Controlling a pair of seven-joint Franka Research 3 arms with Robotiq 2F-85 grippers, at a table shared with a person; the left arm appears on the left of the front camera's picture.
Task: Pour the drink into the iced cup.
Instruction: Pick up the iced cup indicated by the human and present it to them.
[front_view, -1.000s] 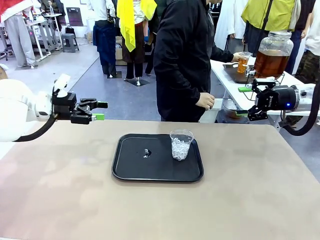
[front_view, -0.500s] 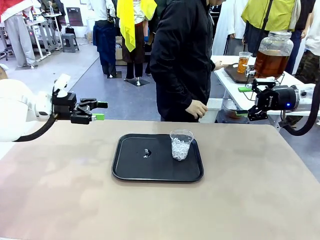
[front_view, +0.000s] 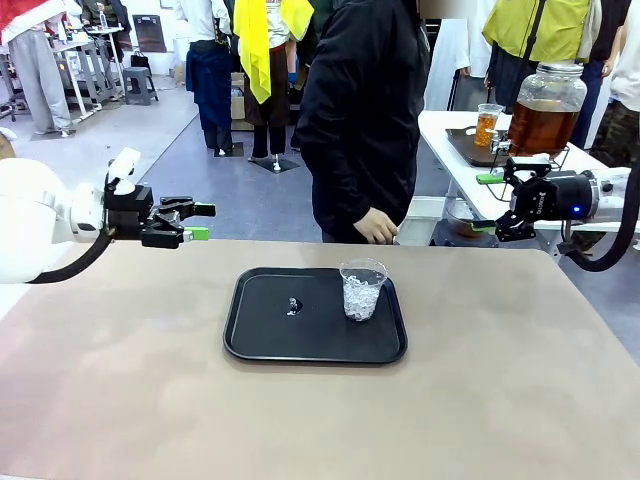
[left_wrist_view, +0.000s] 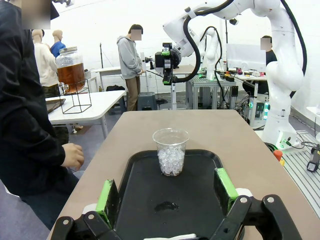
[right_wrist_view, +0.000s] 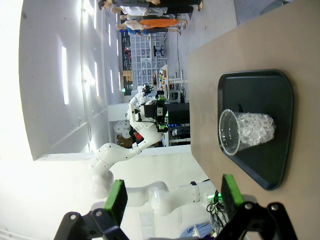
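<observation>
We see the person's hand (front_view: 378, 226) has left the filled glass (front_view: 487, 124) upper right (nothing poured); iced cup (front_view: 361, 289) waits, left gripper (front_view: 202, 221) and right gripper (front_view: 485, 203) fingers apart, empty.

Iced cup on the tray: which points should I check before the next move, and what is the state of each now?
1. Iced cup upright on the black tray, ice inside, no drink: ok.
2. Left gripper open, empty, apart from the tray: ok.
3. Right gripper open, empty: ok.
4. Drink at hand: dispenser jar and a filled small cup stand on the side table, not this table: not ok.
5. Person's hand at the far table edge, apart from the tray: ok.
6. Dark spot on the tray beside the cup, what it is: cannot tell.
</observation>
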